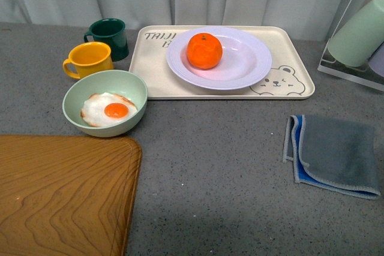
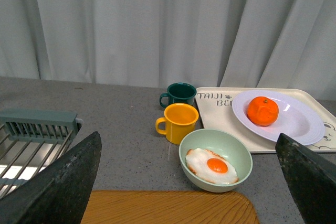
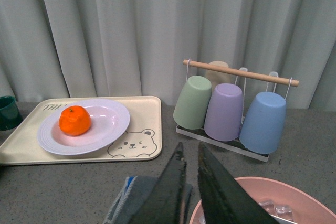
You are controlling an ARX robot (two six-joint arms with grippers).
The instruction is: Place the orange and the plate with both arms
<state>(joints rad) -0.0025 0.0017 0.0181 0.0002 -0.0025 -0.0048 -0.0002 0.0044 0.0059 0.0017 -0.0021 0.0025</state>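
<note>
The orange [image 1: 204, 51] sits in the white plate [image 1: 252, 67], which stands on the cream bear tray [image 1: 294, 91] at the back of the table. Both show in the left wrist view, the orange [image 2: 262, 110] in the plate [image 2: 304, 127], and in the right wrist view, the orange [image 3: 74, 120] in the plate [image 3: 107, 129]. Neither arm shows in the front view. My left gripper [image 2: 189, 182] is open and empty, well back from the tray, above the board's edge. My right gripper [image 3: 189, 153] is shut and empty, above the grey cloth [image 3: 131, 203].
A pale green bowl [image 1: 78, 97] with a fried egg, a yellow mug [image 1: 90, 59] and a dark green mug [image 1: 110, 35] stand left of the tray. A wooden board [image 1: 60, 196] lies front left, a folded cloth [image 1: 336, 154] right, a cup rack [image 3: 231, 108] far right, a pink bowl [image 3: 262, 192] and dish rack [image 2: 37, 140].
</note>
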